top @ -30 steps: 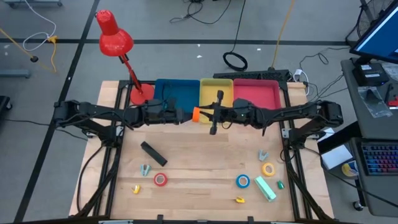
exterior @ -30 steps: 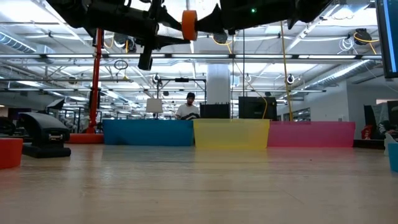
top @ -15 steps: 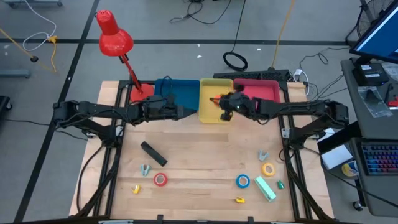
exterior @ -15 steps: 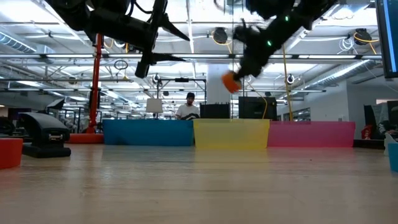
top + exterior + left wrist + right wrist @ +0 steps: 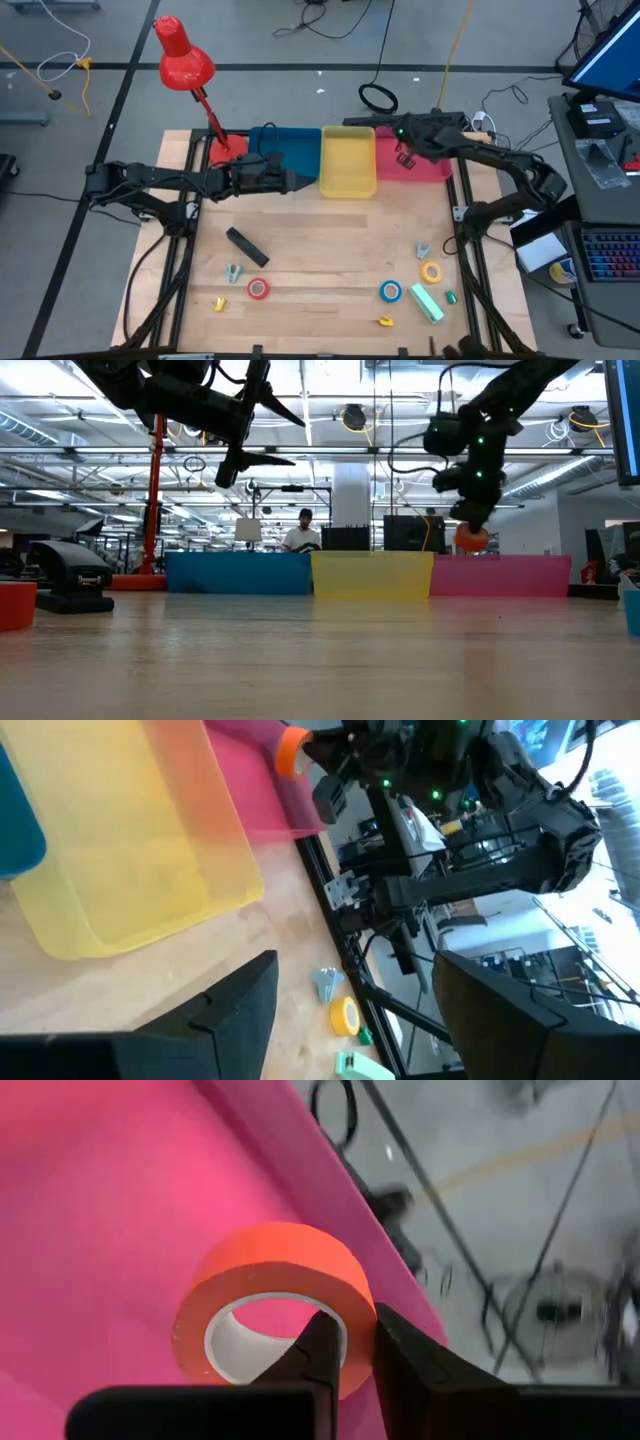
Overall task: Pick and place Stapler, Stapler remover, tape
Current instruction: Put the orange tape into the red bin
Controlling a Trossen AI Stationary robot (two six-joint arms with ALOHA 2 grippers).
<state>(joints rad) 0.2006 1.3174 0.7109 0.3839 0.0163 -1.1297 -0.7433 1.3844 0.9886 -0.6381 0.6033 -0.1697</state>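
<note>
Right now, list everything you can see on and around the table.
Bins: three; blue, yellow, pink; far edge.
Lamp: one, red, far left corner.
Stapler: one, black, left of centre.
Tape rolls: four; red, blue, yellow near edge; orange in right claw.
Small grey pieces: two.
Person: one, background.
Left claw: open, by the blue bin.
Right claw: shut on orange tape, over pink bin.

An open lab hall: ceiling trusses, floor cables, monitor.
</note>
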